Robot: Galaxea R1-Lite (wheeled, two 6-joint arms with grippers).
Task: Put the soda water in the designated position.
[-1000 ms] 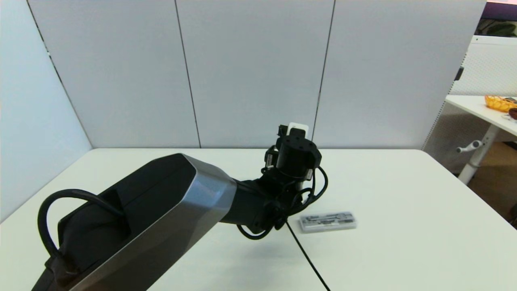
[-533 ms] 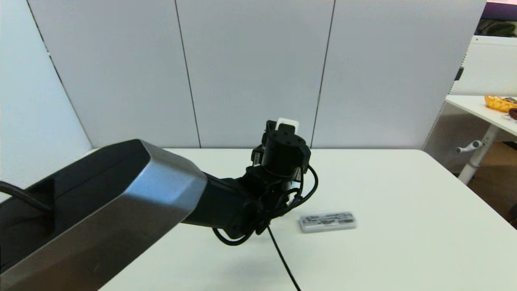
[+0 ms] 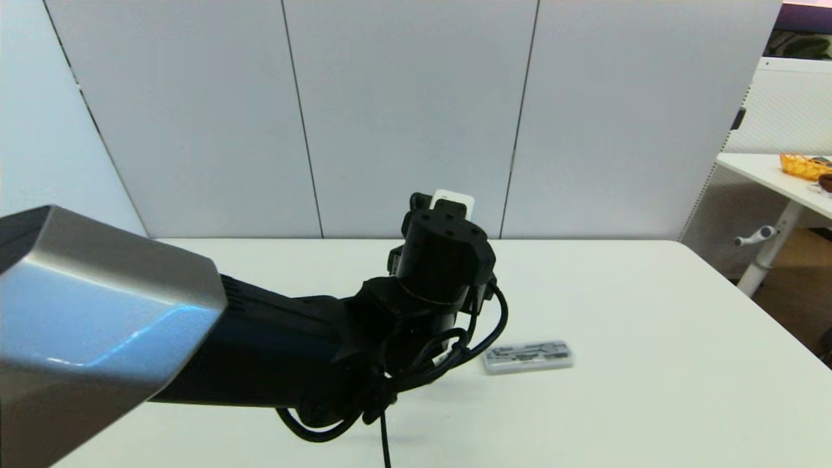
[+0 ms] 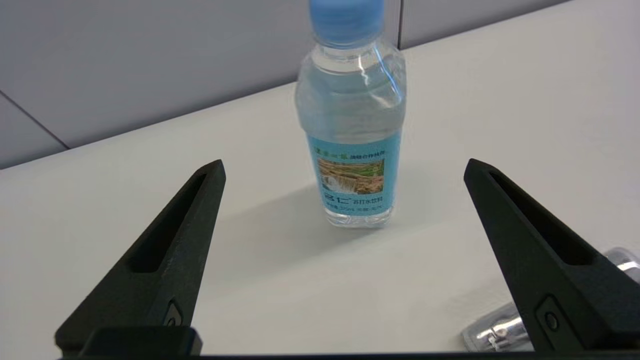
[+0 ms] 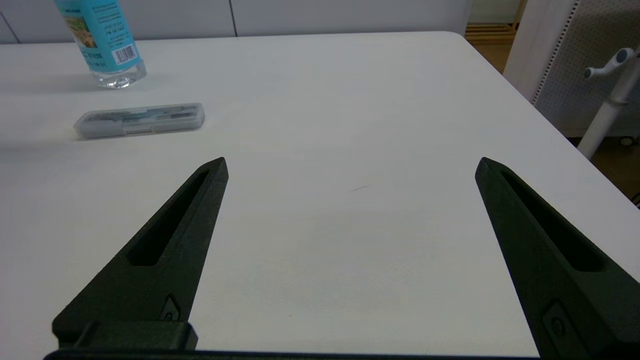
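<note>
The soda water (image 4: 350, 125) is a small clear bottle with a light-blue cap and label, standing upright on the white table. My left gripper (image 4: 345, 161) is open, and the bottle stands a short way beyond its fingertips, centred between them and untouched. In the head view my left arm (image 3: 260, 351) and its wrist hide the bottle. The right wrist view shows the bottle's lower part (image 5: 107, 50) far off. My right gripper (image 5: 352, 160) is open over bare table, holding nothing.
A flat grey case (image 3: 528, 356) lies on the table (image 3: 650, 312), close to the bottle and on my right of it; the case (image 5: 140, 120) also shows in the right wrist view. Grey wall panels stand behind. Another table with an orange basket (image 3: 803, 166) stands far right.
My left arm has drawn back toward the camera and shifted left in the head view, filling more of the picture. The grey case has not moved.
</note>
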